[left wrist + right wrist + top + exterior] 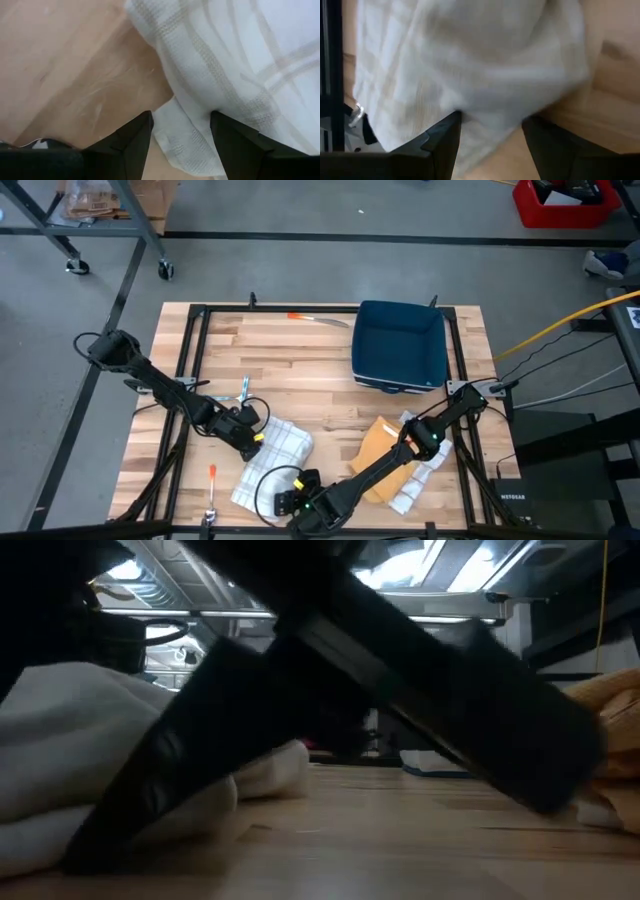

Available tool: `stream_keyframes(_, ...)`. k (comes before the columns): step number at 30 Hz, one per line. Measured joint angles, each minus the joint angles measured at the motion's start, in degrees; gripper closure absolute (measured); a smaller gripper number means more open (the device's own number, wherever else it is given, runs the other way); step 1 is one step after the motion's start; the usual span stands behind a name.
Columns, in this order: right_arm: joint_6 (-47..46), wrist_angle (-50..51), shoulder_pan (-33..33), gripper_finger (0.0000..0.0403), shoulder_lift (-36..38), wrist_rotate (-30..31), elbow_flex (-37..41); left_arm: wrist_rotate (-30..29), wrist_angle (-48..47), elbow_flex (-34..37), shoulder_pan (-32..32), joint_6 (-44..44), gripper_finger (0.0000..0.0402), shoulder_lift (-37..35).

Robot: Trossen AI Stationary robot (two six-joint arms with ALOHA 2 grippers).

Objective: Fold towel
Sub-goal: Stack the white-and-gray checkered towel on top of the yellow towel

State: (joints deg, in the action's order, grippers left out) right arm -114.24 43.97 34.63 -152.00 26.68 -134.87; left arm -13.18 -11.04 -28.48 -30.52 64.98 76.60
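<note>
The towel point(272, 458) lies folded at about 7 o'clock on the bench point(300, 360), in a layered, roughly rectangular shape. My left claw point(181, 135) is spread over its 10 o'clock edge and my right claw point(491, 134) is spread at its 6 o'clock corner, neither pinching cloth. There's bare wood toward 12 o'clock to fold into, but the tan cloth point(378, 455) sits close at 3 o'clock.

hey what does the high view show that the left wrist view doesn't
Only the high view shows both arms, the blue bin, the tan cloth, the orange-handled tool and the right claw at the towel's near edge. Only the left wrist view shows the towel's woven stripes close up, with a towel edge lying between the left claw's open fingers. Both show the white towel on the wooden table.
</note>
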Motion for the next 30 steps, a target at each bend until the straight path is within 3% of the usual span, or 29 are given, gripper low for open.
stream_keyframes(11, 0.9, -1.0, -2.0, 0.0185, -0.3, 0.5, 1.3, -0.5, 6.0, 0.8, -0.2, -3.5, 0.0204, 4.4)
stream_keyframes(15, 2.2, -0.8, -2.0, 0.0204, -0.4, 0.8, 1.4, -0.4, 10.7, 0.9, -0.2, -6.4, 0.021, 6.2)
stream_keyframes(20, 5.2, -0.5, -1.9, 0.0273, -0.5, 1.0, 1.5, -0.2, 12.5, 0.9, -0.2, -8.8, 0.026, 7.1)
stream_keyframes(26, 8.8, -0.5, -1.7, 0.0385, -0.7, 5.7, 1.7, 0.2, 14.2, 1.0, -1.1, -13.7, 0.0364, 7.2)
stream_keyframes(30, 8.4, -0.1, -0.9, 0.0377, -0.2, 9.7, 1.8, 0.7, 19.3, 1.2, -1.9, -18.2, 0.0391, 7.4)
